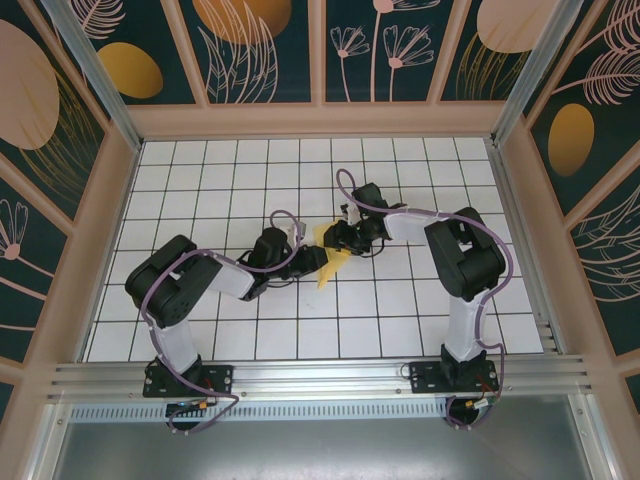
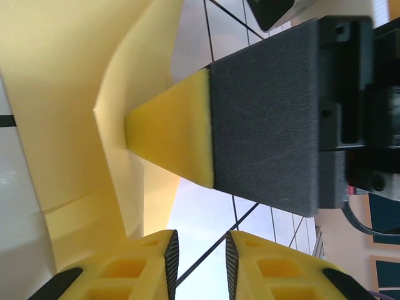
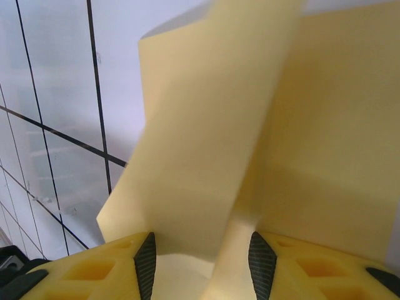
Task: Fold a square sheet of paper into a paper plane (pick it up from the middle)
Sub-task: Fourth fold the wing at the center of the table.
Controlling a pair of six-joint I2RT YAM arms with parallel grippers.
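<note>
The square sheet of paper [image 1: 333,264], pale yellow and creased with angled edges, stands bent up off the tiled floor between both grippers; a paper plane is out of view. My right gripper [image 1: 336,240] is open, and a raised fold of the paper [image 3: 250,125] runs loosely between its fingers [image 3: 201,262]. My left gripper [image 1: 311,262] sits just left of the sheet, open [image 2: 202,262], with bare floor between its pads. In the left wrist view the paper [image 2: 75,94] rises at the left, and one of the right gripper's fingertips [image 2: 172,140] touches its fold.
The white gridded floor [image 1: 250,180] is walled by pinkish wood rails and patterned panels [image 1: 90,230]. An aluminium rail [image 1: 320,375] runs along the near edge at the arm bases. Both arms crowd the middle of the floor.
</note>
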